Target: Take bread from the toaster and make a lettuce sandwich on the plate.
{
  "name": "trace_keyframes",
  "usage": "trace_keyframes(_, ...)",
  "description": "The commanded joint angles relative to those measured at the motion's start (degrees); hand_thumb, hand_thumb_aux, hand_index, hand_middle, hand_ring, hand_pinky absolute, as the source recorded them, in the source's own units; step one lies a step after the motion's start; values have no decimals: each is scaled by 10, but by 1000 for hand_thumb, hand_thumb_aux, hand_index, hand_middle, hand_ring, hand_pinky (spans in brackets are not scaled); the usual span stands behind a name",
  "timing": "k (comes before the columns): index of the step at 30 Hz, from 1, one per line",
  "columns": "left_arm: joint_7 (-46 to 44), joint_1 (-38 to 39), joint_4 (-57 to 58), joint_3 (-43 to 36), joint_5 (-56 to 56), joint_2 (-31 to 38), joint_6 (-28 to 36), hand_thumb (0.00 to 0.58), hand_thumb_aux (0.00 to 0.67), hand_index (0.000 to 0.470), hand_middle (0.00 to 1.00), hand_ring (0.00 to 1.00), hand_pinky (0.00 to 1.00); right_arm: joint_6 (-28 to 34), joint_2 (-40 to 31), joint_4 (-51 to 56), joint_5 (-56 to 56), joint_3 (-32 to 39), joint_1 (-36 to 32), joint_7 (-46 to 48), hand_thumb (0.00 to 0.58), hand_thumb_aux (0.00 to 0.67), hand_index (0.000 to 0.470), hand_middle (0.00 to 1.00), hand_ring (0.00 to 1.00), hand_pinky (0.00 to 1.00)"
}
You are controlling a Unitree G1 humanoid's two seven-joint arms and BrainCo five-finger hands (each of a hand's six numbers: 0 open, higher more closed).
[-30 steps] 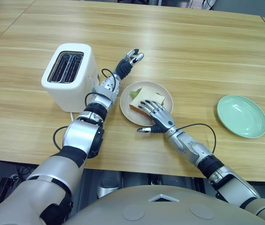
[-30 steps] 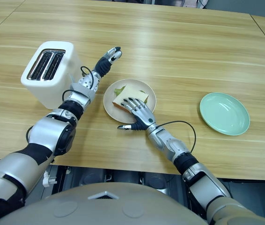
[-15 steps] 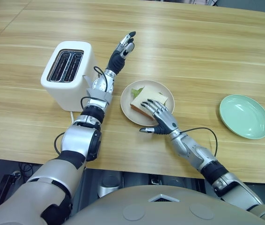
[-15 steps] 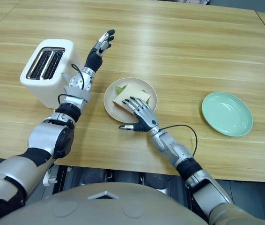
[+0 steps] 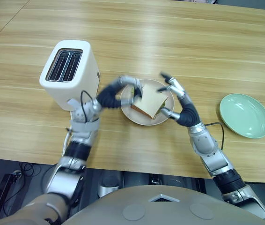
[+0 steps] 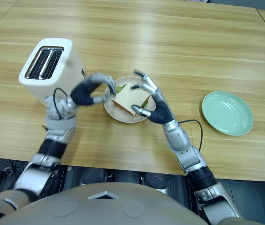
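Two hands hover over the tan plate (image 5: 144, 121) on the wooden surface (image 5: 207, 51), where the sandwich (image 5: 147, 101) lies with lettuce (image 6: 120, 88) peeking out. The left hand (image 5: 111, 93) has its fingers curled and empty well above the plate's left side. The right hand (image 5: 181, 107) spreads its fingers wide high above the sandwich's right side. A toaster (image 5: 69, 75) stands to the left.

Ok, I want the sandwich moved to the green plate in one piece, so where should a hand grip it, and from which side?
Probably pinch the sandwich top and bottom at its right edge, coming from the right. It lies flat on a shallow plate, so squeezing both slices holds the lettuce in, and the open right hand is well above that edge.
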Motion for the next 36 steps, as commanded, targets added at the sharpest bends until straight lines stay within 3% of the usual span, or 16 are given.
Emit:
trace_keyframes(1, -75, 29, 6, -47, 49, 44, -1, 580, 670, 460, 1000, 1000, 1000, 11, -28, 30, 3, 30, 15, 100, 580, 670, 460, 1000, 1000, 1000)
trace_keyframes(8, -44, 32, 107, -76, 191, 52, -40, 580, 670, 460, 1000, 1000, 1000, 22, -71, 66, -15, 42, 35, 204, 580, 670, 460, 1000, 1000, 1000)
trace_keyframes(14, 36, -4, 210, -68, 270, 21, -61, 580, 670, 460, 1000, 1000, 1000, 46, -54, 146, -103, 35, 7, 185, 580, 670, 460, 1000, 1000, 1000)
trace_keyframes(21, 277, -100, 367, -64, 428, -8, -56, 580, 670, 460, 1000, 1000, 1000, 70, 0, 289, -231, 34, -81, 41, 580, 670, 460, 1000, 1000, 1000)
trace_keyframes(26, 499, -178, 448, -85, 539, -22, -18, 580, 670, 460, 1000, 1000, 1000, 77, 39, 399, -284, 38, -153, -78, 580, 670, 460, 1000, 1000, 1000)
trace_keyframes(36, 743, -288, 575, -79, 576, -79, 49, 580, 670, 460, 992, 992, 992, 79, 116, 597, -296, 19, -280, -284, 580, 670, 460, 1000, 1000, 1000)
